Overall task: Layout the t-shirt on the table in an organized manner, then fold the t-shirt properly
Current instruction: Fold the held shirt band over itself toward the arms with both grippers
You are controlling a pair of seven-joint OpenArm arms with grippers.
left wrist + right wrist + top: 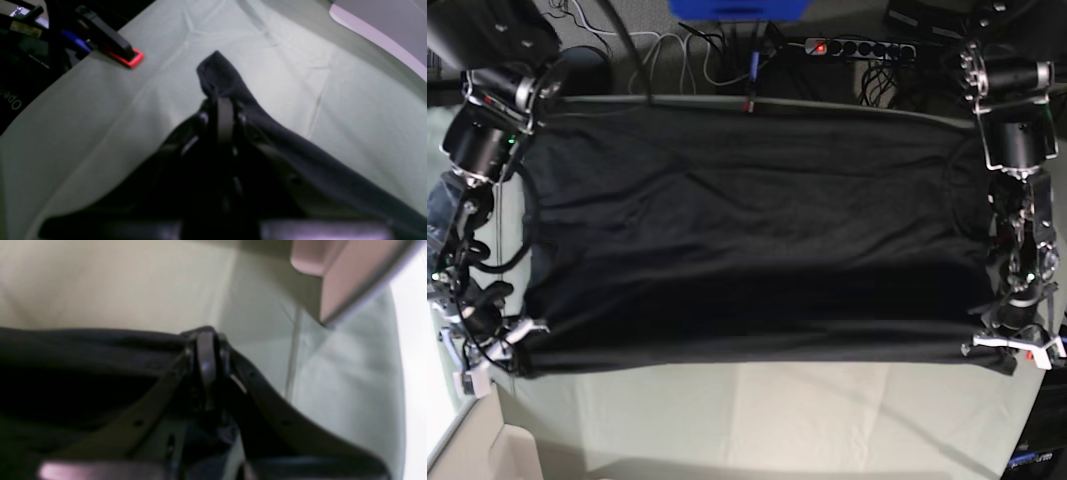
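1. The tabletop (757, 410), covered in pale grey-green cloth, carries the whole scene. A bare strip of it shows along the near edge in the base view, and a red clamp (130, 58) sits at one edge in the left wrist view.

2. The t-shirt (747, 230) is black and spread wide across most of the tabletop, stretched between the two arms. Its near edge runs as a fairly straight line from one gripper to the other. Soft wrinkles cross the middle. The printed graphic is not visible.

3. Judging by this, the step in hand is the laying-out: the garment is held taut by its near corners, and no fold looks made yet. The next move calls for both arms to act together, keeping even tension so the near edge stays straight, then either setting it down flat or carrying it over toward the far edge for a first fold. Uneven pull would skew the cloth.

4. The left gripper (223, 100) is closed, pinching a bunched corner of the t-shirt that pokes out past its tips, well above the tabletop.

5. The right gripper (207, 340) is likewise closed on the dark fabric edge, which stretches away to one side of it.
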